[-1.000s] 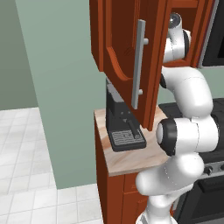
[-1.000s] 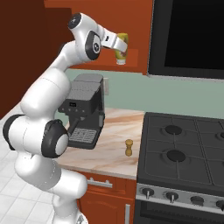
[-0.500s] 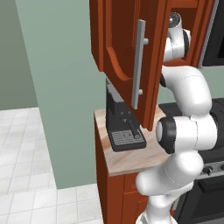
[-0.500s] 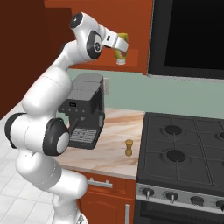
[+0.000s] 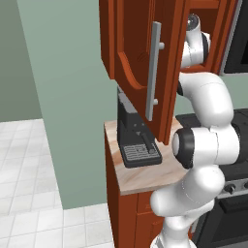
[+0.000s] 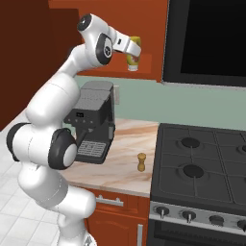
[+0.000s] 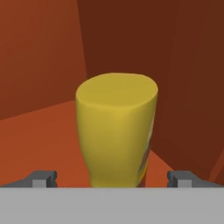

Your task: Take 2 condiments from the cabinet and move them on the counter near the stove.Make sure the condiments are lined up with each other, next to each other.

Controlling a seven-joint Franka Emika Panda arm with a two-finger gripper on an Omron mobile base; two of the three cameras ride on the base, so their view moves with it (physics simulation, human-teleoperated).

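The yellow bottle [image 7: 116,131] stands on the shelf inside the reddish-brown cabinet [image 7: 39,52]. My gripper [image 7: 112,179] is open, with one fingertip on each side of the bottle's lower part and a gap on both sides. From the right base view the gripper [image 6: 130,49] reaches into the cabinet at the bottle [image 6: 135,56], whose pale end points down. The small wooden shaker [image 6: 141,162] stands upright on the beige counter [image 6: 120,170], just left of the black stove [image 6: 202,163].
A black coffee machine [image 6: 93,122] stands on the counter under the cabinet, left of the shaker. The open cabinet door [image 5: 138,53] with its silver bar handle [image 5: 154,70] swings out over the counter [image 5: 145,177] in front of the arm. A dark microwave [image 6: 206,38] hangs above the stove.
The arm's lower joints have shifted slightly to the right. The hand stays at the yellow bottle with its jaws just as wide.
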